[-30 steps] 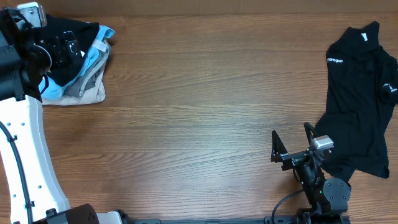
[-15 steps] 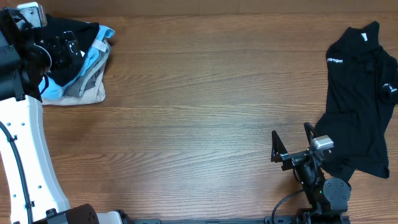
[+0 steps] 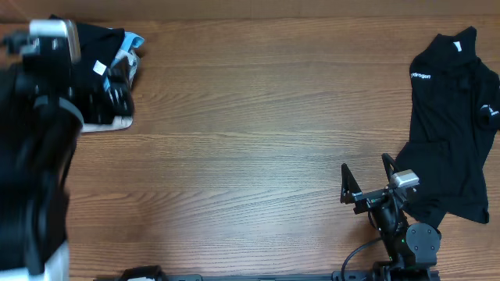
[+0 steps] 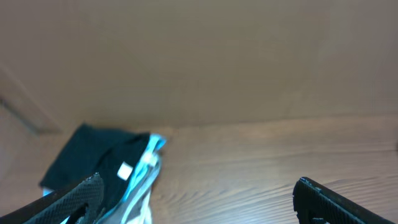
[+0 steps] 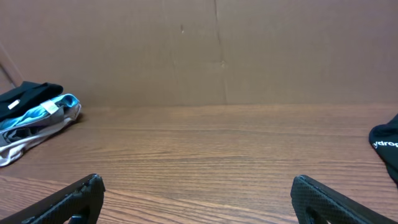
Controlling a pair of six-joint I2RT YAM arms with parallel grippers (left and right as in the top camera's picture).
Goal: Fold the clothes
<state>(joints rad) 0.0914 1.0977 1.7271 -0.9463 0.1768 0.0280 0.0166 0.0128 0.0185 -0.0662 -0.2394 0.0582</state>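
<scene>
Left gripper (image 4: 199,190) near heaped clothes pile (image 4: 112,165): wide open, empty. Right gripper (image 3: 365,165) well apart from pile: spread, empty. Black logo shirt (image 3: 453,117) farthest from pile.

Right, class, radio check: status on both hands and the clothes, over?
Left hand open, empty, by the heaped pile, far left. Right hand open, empty, beside the black shirt, still unfolded. Nothing blocking either hand.
</scene>
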